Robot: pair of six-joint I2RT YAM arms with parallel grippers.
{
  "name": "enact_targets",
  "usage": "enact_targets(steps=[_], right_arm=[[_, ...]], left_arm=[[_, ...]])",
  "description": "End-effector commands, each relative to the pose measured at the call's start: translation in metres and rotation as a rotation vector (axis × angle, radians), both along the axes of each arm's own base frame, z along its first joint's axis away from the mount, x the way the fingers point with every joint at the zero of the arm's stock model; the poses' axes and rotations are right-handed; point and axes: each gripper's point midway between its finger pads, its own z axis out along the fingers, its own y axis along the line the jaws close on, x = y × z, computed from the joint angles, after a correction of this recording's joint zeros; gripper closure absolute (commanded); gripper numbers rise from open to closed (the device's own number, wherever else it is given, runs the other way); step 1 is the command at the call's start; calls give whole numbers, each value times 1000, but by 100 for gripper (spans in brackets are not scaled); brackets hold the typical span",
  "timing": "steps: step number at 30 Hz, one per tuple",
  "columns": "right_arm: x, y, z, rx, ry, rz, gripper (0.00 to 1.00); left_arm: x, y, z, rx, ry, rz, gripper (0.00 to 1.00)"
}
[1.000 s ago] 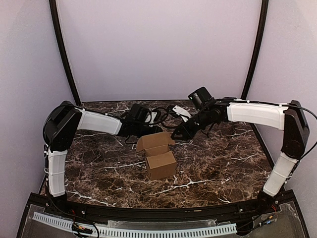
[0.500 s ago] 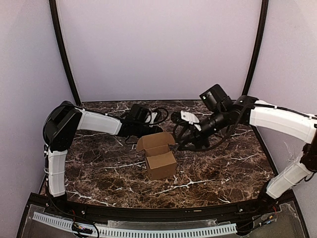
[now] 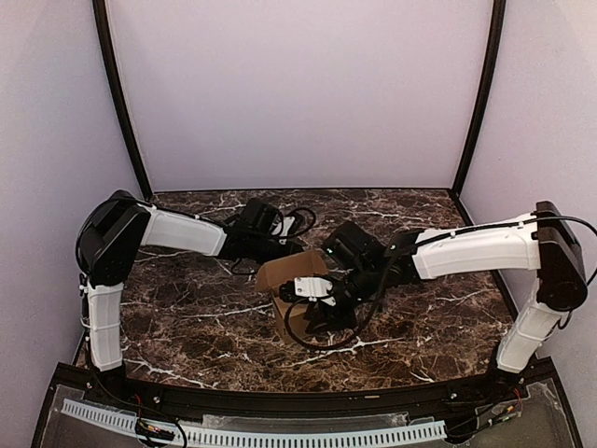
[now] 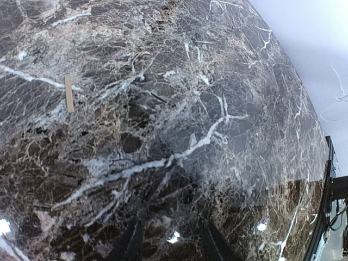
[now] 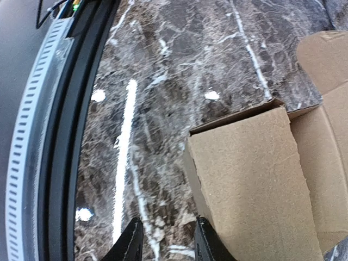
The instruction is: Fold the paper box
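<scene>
The paper box (image 3: pixel 291 308) is a small brown cardboard cube on the marble table, with its lid flap (image 3: pixel 283 271) standing open at the back. In the right wrist view the box (image 5: pixel 255 179) fills the right side, with its open flaps at the upper right. My right gripper (image 3: pixel 319 317) is low over the box's near right part. Its jaws (image 5: pixel 166 242) are open and empty, with one fingertip (image 5: pixel 204 242) against the box's side edge. My left gripper (image 3: pixel 291 246) sits just behind the open flap. Its jaws (image 4: pixel 173 247) are open over bare marble.
The dark marble table (image 3: pixel 187 308) is enclosed by pale walls. A black rail with a white toothed strip (image 5: pixel 32 136) runs along the near edge. Black cables (image 3: pixel 312 217) loop behind the box. A small tan strip (image 4: pixel 68 93) lies on the marble.
My right arm has swung from behind and right of the box forward and down, and its gripper now hangs over the box's near right side. The left arm has not moved.
</scene>
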Motion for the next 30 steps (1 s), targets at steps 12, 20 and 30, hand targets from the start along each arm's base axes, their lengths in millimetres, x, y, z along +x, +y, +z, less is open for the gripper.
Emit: enact_targets(steps=[12, 20, 30], right_arm=[[67, 33, -11, 8, -161, -207, 68], [57, 21, -12, 7, -162, -173, 67], [23, 4, 18, 64, -136, -32, 56]], left_arm=[[-43, -8, 22, -36, 55, -28, 62], [-40, -1, 32, -5, 13, -13, 61], [-20, 25, 44, 157, -103, 52, 53]])
